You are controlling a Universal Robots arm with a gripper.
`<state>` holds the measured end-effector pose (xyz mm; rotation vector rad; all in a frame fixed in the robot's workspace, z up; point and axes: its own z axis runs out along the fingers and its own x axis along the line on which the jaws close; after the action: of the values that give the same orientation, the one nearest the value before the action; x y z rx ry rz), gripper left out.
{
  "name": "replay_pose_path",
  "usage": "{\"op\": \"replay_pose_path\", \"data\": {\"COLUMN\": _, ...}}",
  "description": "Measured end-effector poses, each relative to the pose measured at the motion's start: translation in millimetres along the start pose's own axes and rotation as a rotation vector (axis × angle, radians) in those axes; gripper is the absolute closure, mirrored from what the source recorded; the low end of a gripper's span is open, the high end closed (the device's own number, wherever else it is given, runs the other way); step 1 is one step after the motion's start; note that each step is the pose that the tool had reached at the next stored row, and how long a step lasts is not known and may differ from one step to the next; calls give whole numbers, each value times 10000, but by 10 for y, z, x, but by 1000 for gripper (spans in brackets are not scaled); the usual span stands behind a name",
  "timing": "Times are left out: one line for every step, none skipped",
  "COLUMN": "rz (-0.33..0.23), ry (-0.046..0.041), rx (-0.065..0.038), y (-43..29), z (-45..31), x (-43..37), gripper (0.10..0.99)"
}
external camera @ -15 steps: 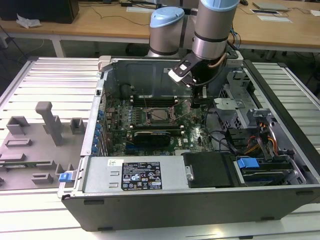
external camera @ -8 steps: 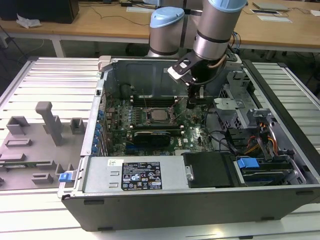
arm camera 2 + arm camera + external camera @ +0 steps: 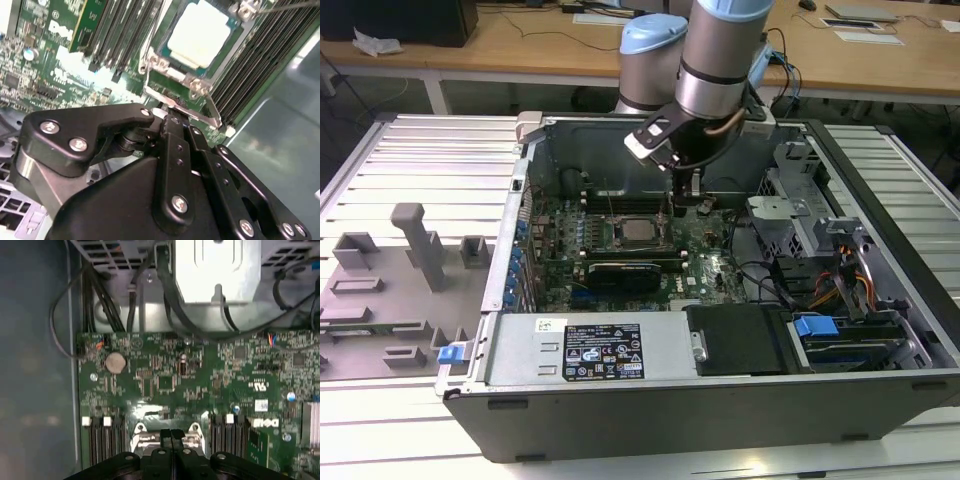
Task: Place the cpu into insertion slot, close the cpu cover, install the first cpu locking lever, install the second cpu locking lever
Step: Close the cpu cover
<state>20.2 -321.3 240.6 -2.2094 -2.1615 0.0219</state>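
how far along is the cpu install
Done: the chip sits in its socket, and the cover frame looks down around it. In hand: the gripper, jaws shut, is at the socket's edge by a silver lever. Left: I cannot tell whether the levers are latched.

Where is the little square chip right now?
In the second wrist view the cpu sits between two banks of memory slots on the green board, just past the gripper.

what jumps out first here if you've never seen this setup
The grey robot arm reaching down into the open computer case stands out at the exterior view's centre. In the second wrist view its black hand, shut, looms close to the pale square cpu on the green motherboard.
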Motion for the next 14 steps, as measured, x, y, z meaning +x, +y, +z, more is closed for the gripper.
{"op": "replay_pose_path", "data": {"rz": 1, "ry": 1, "rx": -11, "y": -48, "z": 3, "x": -1, "gripper": 980}}
{"op": "replay_pose_path", "data": {"rz": -1, "ry": 0, "rx": -14, "y": -63, "z": 3, "x": -1, "gripper": 980}}
{"op": "replay_pose_path", "data": {"rz": -1, "ry": 1, "rx": -18, "y": -75, "z": 4, "x": -1, "gripper": 980}}
{"op": "replay_pose_path", "data": {"rz": 0, "ry": 0, "rx": -19, "y": -80, "z": 4, "x": -2, "gripper": 980}}
{"op": "replay_pose_path", "data": {"rz": 0, "ry": 0, "rx": -22, "y": -85, "z": 4, "x": -2, "gripper": 980}}
{"op": "replay_pose_path", "data": {"rz": 0, "ry": 0, "rx": -33, "y": -98, "z": 5, "x": -2, "gripper": 980}}
{"op": "replay_pose_path", "data": {"rz": -1, "ry": 0, "rx": -48, "y": -115, "z": 5, "x": -2, "gripper": 980}}
{"op": "replay_pose_path", "data": {"rz": -1, "ry": 2, "rx": -68, "y": -137, "z": 7, "x": -3, "gripper": 980}}
{"op": "replay_pose_path", "data": {"rz": -2, "ry": 2, "rx": -88, "y": -158, "z": 9, "x": -3, "gripper": 980}}
{"op": "replay_pose_path", "data": {"rz": -4, "ry": 3, "rx": -111, "y": -180, "z": 12, "x": -4, "gripper": 980}}
{"op": "replay_pose_path", "data": {"rz": -3, "ry": 5, "rx": -155, "y": -209, "z": 19, "x": -4, "gripper": 980}}
{"op": "replay_pose_path", "data": {"rz": -4, "ry": 6, "rx": -195, "y": -228, "z": 25, "x": -4, "gripper": 980}}
{"op": "replay_pose_path", "data": {"rz": -8, "ry": 5, "rx": -246, "y": -253, "z": 33, "x": -6, "gripper": 980}}
{"op": "replay_pose_path", "data": {"rz": -9, "ry": 8, "rx": -283, "y": -277, "z": 41, "x": -6, "gripper": 980}}
